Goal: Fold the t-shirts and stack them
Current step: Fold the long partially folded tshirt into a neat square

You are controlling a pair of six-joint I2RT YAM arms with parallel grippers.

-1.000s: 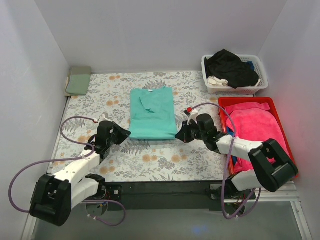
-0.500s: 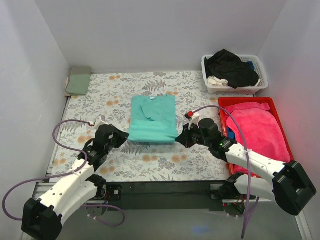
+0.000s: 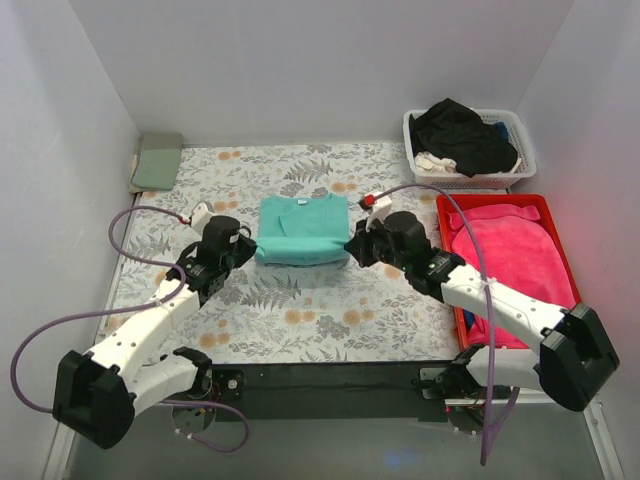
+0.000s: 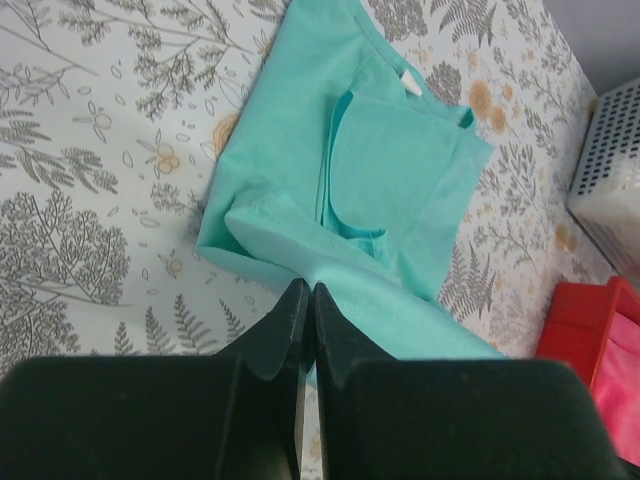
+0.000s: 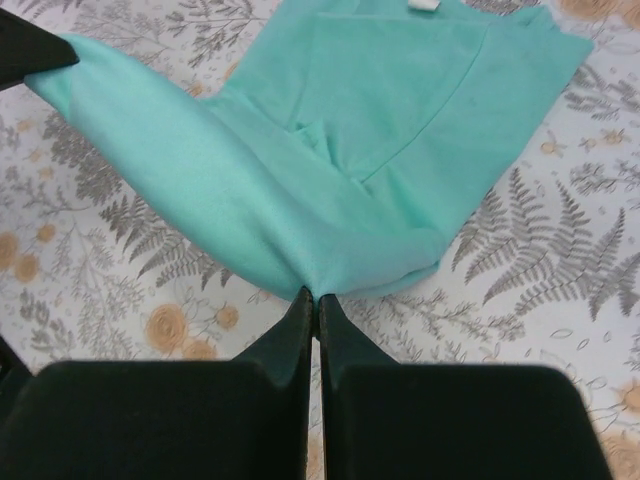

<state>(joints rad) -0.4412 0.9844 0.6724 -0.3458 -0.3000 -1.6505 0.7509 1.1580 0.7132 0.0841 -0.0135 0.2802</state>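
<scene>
gripper (image 4: pixel 308 300) pinched on hem of teal tee (image 4: pixel 370 190) | tee partly folded on cover (image 4: pixel 90 200) | red bin (image 4: pixel 590 330) at right

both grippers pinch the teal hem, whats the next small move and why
Probably sweep both hem corners forward to the collar and lower them: left gripper and right gripper are each shut on the lifted near edge of the teal t-shirt.
</scene>
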